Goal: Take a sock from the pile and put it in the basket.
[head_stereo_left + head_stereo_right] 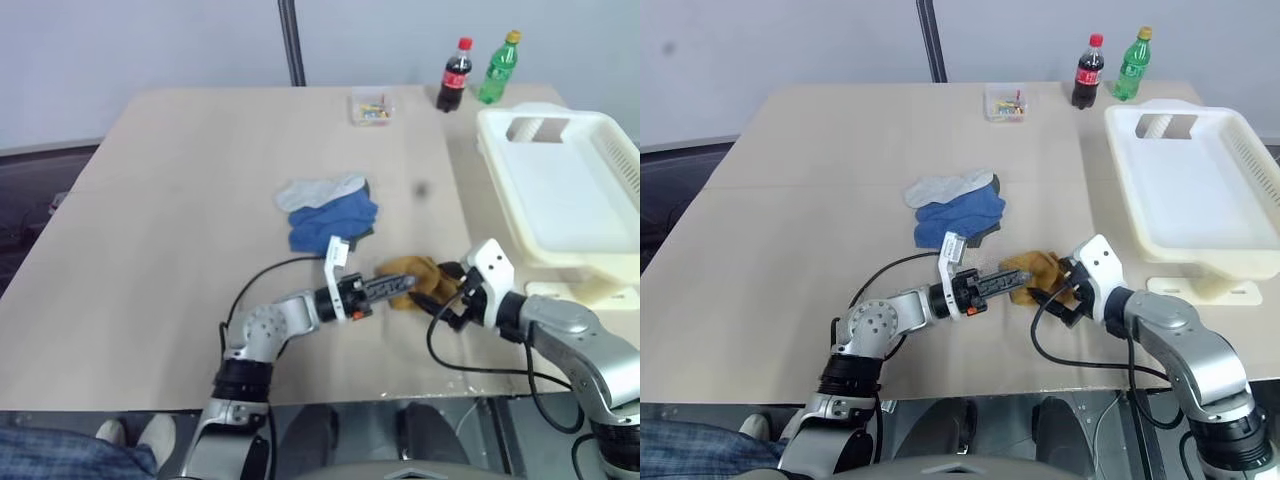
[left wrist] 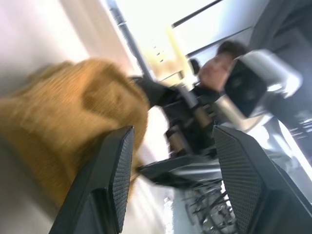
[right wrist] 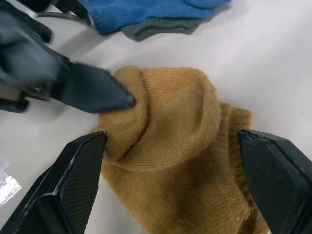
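Right gripper [image 3: 170, 180] nearest: fingers wide apart, straddling mustard sock [image 3: 180, 161], nothing clamped. Sock lies on table [image 1: 180, 220] straight ahead of these fingers, long axis roughly along the way they point. Left gripper [image 1: 1012, 283] meets sock from opposite side, fingers part-spread, one tip touching fabric; grip unclear. Beyond: pile [image 1: 328, 212]. Far right: basket [image 1: 560, 190].

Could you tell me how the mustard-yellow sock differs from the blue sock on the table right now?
The mustard-yellow sock lies apart from the pile, between the left gripper and the open right gripper; the blue sock lies in the pile, overlapping a pale sock. One left finger presses into a fold of the yellow sock; nothing touches the blue one. Both rest on the table, outside the basket.
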Tool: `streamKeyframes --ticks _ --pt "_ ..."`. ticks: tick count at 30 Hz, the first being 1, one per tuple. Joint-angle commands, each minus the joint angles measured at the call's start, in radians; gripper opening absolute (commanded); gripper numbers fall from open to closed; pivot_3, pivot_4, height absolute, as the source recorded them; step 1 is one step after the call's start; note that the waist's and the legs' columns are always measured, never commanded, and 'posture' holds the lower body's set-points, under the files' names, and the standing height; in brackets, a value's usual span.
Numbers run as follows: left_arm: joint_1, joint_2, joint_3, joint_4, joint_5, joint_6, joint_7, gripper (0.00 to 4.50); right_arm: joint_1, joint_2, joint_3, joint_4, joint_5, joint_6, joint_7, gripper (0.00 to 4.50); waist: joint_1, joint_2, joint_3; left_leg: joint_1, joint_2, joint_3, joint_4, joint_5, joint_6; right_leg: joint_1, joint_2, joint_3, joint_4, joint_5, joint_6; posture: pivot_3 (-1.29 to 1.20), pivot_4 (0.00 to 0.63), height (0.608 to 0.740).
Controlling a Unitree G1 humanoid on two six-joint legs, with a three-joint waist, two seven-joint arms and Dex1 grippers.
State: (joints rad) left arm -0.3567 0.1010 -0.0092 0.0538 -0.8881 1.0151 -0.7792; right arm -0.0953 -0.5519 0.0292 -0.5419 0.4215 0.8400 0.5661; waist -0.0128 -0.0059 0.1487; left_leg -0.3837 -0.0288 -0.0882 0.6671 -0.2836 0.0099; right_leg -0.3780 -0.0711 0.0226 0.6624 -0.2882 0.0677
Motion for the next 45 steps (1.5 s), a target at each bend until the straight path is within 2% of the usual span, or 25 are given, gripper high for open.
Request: streamKeyframes --ticks 1,8,13,16,19,20,22,23,27,30,37,45 --pt "0.009 0.004 -0.003 -0.039 -0.021 0.008 -0.018 2.74 -0.026 0.016 0.017 -0.001 -0.011 -0.025 -0.016 4.5 0.0 0.0 0.0 0.0 0.0 0.0 0.0 0.0 0.0 0.0 0.0 0.0 0.0 0.0 0.0 0.0 0.15 0.74" --pt "0.032 0.042 0.013 -0.092 -0.049 0.022 -0.037 2.74 -0.026 -0.003 0.055 0.027 -0.086 0.016 -0.078 4.5 -0.001 0.0 0.0 0.0 0.0 0.0 0.0 0.002 -0.003 0.0 0.0 0.0 0.0 0.0 0.0 0.0 0.15 0.74" --pt "0.122 0.179 0.079 -0.261 -0.131 0.047 -0.09 2.74 -0.011 -0.01 0.05 -0.001 -0.059 0.095 -0.084 4.5 -0.003 0.001 0.0 0.0 0.002 0.0 -0.001 0.001 -0.003 0.0 0.0 0.001 0.0 0.0 0.0 0.0 0.15 0.74" --pt "0.162 0.258 0.057 -0.34 -0.055 -0.018 -0.088 2.74 0.0 0.004 0.058 -0.008 -0.047 0.119 -0.088 4.5 0.003 0.001 0.0 0.0 0.003 0.0 -0.001 0.0 0.0 0.0 0.0 0.0 0.0 0.0 0.0 0.0 0.15 0.74" --pt "0.19 0.315 0.026 -0.391 0.048 -0.111 -0.074 2.8 -0.004 0.026 0.061 -0.007 -0.041 0.129 -0.098 3.7 0.002 0.0 0.001 0.0 0.002 0.0 -0.001 0.0 0.0 0.0 -0.001 0.0 -0.001 0.0 0.0 0.0 0.15 0.74" --pt "0.199 0.325 0.017 -0.405 0.081 -0.156 -0.074 2.8 -0.008 0.03 0.065 -0.002 -0.043 0.128 -0.1 3.22 0.002 0.0 0.001 0.001 0.002 0.0 -0.001 0.0 0.0 0.0 -0.001 0.001 -0.001 0.0 0.0 0.0 0.15 0.74" --pt "0.217 0.335 0.007 -0.43 0.116 -0.212 -0.082 2.8 -0.012 0.032 0.07 0.006 -0.046 0.123 -0.101 2.82 0.001 0.0 0.001 0.001 0.002 0.0 -0.001 0.0 0.0 0.0 0.0 0.0 -0.001 0.0 0.0 0.0 0.15 0.74" --pt "0.231 0.346 -0.001 -0.442 0.131 -0.233 -0.09 2.8 -0.015 0.033 0.072 0.009 -0.047 0.12 -0.1 2.44 0.001 0.0 0.001 0.001 0.002 0.0 -0.001 0.0 0.0 0.0 0.0 0.001 -0.001 0.0 0.0 0.0 0.15 0.74" --pt "0.278 0.339 0.009 -0.479 0.116 -0.285 -0.104 2.8 -0.026 0.032 0.081 0.031 -0.053 0.103 -0.097 1.17 0.001 0.0 0.001 0.001 0.003 0.0 -0.001 0.0 0.0 0.0 -0.001 0.001 -0.001 0.0 -0.001 0.0 0.15 0.74" --pt "0.292 0.328 0.027 -0.491 0.106 -0.337 -0.111 2.8 -0.029 0.031 0.086 0.041 -0.055 0.094 -0.097 0.01 0.001 0.0 0.001 0.001 0.003 0.001 -0.001 -0.001 0.001 0.0 -0.001 0.001 -0.001 0.0 -0.001 0.0 0.15 0.74" --pt "0.291 0.332 0.033 -0.486 0.115 -0.425 -0.122 2.8 -0.031 0.018 0.08 0.039 -0.043 0.075 -0.074 0.01 -0.001 0.0 0.001 0.001 0.003 0.001 -0.001 -0.001 0.001 0.0 0.0 0.001 -0.001 0.0 -0.001 0.0 0.15 0.74" --pt "0.257 0.356 -0.012 -0.493 0.264 -0.622 -0.154 2.8 -0.025 -0.058 -0.045 -0.056 0.073 0.098 0.017 0.01 0.005 0.002 0.006 -0.001 0.002 0.0 -0.001 -0.001 0.001 0.0 -0.001 0.0 -0.002 0.0 -0.001 0.0 0.15 0.74"
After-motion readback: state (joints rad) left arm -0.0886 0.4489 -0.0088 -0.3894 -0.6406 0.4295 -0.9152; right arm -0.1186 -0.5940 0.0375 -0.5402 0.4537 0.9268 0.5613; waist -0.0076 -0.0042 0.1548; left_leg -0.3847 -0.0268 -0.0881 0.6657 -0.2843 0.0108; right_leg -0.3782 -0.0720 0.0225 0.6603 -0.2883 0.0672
